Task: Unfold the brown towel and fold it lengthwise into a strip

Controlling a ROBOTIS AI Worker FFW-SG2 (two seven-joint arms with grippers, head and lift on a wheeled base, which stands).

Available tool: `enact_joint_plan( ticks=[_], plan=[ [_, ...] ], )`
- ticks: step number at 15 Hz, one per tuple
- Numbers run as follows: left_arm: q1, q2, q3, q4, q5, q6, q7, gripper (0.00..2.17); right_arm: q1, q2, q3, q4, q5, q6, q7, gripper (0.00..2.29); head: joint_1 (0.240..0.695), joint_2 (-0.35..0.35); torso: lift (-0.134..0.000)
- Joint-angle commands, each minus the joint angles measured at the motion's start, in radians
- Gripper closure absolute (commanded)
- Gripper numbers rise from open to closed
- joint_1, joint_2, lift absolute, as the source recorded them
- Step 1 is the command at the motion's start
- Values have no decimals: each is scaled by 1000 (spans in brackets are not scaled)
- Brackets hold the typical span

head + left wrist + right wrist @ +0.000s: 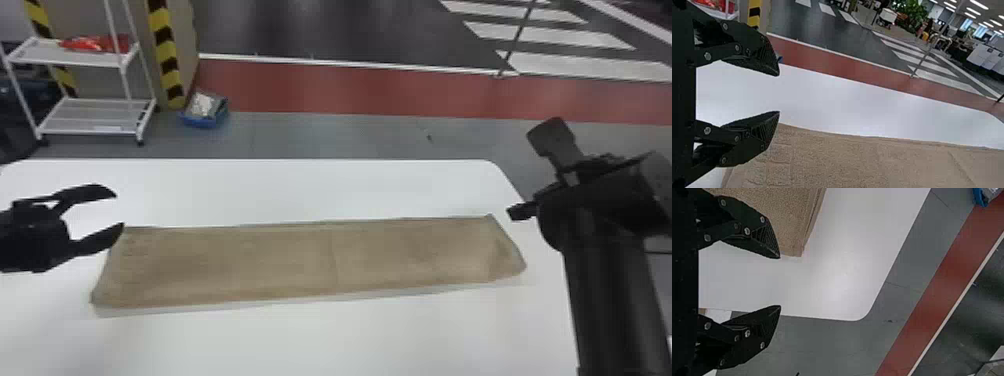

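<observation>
Running roughly parallel to the far edge of the surface (pixel 320 340), the towel (pixel 300 260) lies between the released left gripper (pixel 119 210), just beside one end, and the empty, spread right gripper (pixel 780 282).

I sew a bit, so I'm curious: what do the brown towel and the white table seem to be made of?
The brown towel looks like matte cotton terry, perhaps a blend: its surface is nubbly, with woven lines near one end. The table seems topped with laminate or plastic, going by its smooth surface and faint sheen, though painted board is possible.
</observation>
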Motion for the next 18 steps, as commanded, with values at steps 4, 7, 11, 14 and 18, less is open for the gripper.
enact_joint_plan(
  ticks=[4,7,11,14,18],
  plan=[
    [34,-2,112,-9,281,-6,7,100,169,60,-81,-343,-271,212,-58,70,695,-145,-120],
    [88,-54,154,-51,625,104,-4,97,415,187,-84,-706,-457,273,-219,70,695,-104,-120],
    [209,-164,151,-163,1033,353,56,100,780,187,69,-920,-632,34,-648,80,695,-35,-120],
    [315,-221,95,-250,1114,436,185,100,939,187,198,-867,-696,-445,-891,80,695,-7,-120],
    [461,-245,33,-334,1161,457,306,107,1019,187,252,-737,-764,-757,-1021,80,695,93,-120]
  ],
)
